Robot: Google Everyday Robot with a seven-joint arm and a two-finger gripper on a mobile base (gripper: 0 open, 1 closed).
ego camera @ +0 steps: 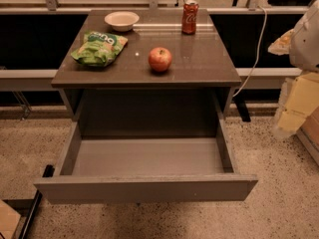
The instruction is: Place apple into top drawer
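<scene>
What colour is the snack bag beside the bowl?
The snack bag is green, camera view; the gripper is not visible.

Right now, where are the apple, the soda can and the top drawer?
apple (160, 59): camera view, middle of its red skin.
soda can (189, 17): camera view, red side with the logo.
top drawer (147, 156): camera view, bare grey inside floor.
gripper: not seen in the camera view.

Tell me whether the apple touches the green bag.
Apart. The camera view shows bare tabletop between the apple and the bag. The end effector is out of view.
</scene>
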